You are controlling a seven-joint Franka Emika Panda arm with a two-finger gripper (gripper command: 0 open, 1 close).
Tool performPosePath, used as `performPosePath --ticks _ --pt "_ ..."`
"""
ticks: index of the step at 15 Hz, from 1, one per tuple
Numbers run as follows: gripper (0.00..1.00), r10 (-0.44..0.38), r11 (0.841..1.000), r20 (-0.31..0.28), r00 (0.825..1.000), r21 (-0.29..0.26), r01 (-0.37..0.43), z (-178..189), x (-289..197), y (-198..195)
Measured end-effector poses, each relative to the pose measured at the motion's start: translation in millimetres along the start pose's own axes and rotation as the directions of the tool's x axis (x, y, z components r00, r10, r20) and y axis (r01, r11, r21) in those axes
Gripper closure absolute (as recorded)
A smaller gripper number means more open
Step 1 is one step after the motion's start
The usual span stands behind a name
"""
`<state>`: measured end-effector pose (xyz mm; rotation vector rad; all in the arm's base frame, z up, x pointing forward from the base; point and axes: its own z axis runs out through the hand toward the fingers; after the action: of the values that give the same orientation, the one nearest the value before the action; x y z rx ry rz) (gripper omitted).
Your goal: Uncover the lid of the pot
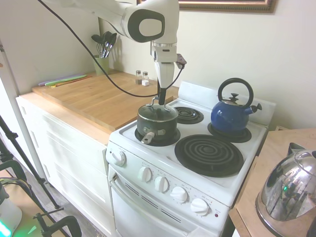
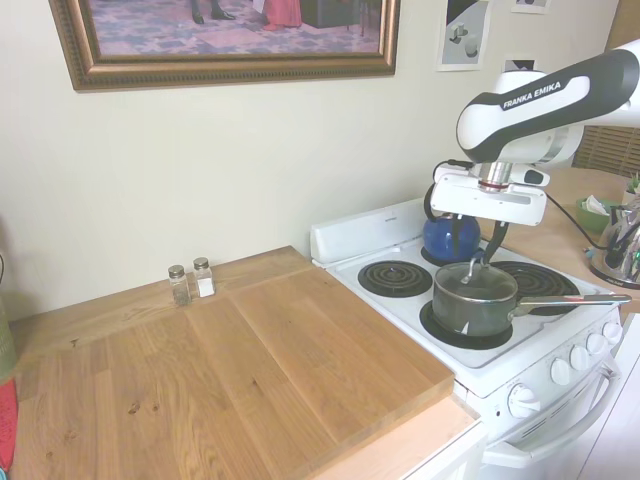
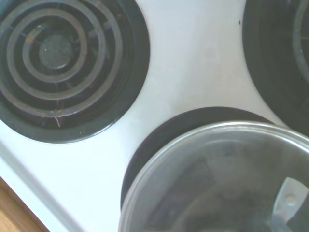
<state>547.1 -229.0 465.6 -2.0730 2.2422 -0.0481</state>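
The pot [image 1: 157, 122] sits on the front burner at the stove's [image 1: 247, 185] counter-side corner, its lid [image 1: 157, 112] seated flat on the rim, loop handle [image 1: 154, 102] on top. The gripper [image 1: 161, 101] is right down at that handle, wrist straight above it. In both exterior views the dark fingers merge with the loop, so I cannot tell whether they are spread around it or pressed onto it. The wrist view shows the glass dome and metal rim close up, the handle's foot at the corner, nothing of the fingers. My read: this is the grasp, lid not yet lifted. To do it well, the fingers should straddle the loop's arch at its middle, one each side, and close squarely so the lid does not swing once free. Then a straight, slow rise, keeping the lid level until the rim clears the pot. Off-centre, and the lid may tip and drag the pot on the burner. The blue kettle [image 1: 231, 114] on the back burner stands well apart; the bare counter [image 2: 250, 370] beside the stove looks an easy place to set the lid.
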Motion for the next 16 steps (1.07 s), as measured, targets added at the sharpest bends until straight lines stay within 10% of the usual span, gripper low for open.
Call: performPosePath --ticks 16 --pt "1.0 -0.006 0.998 -0.014 1.0 0.061 0.007 -36 -3 40"
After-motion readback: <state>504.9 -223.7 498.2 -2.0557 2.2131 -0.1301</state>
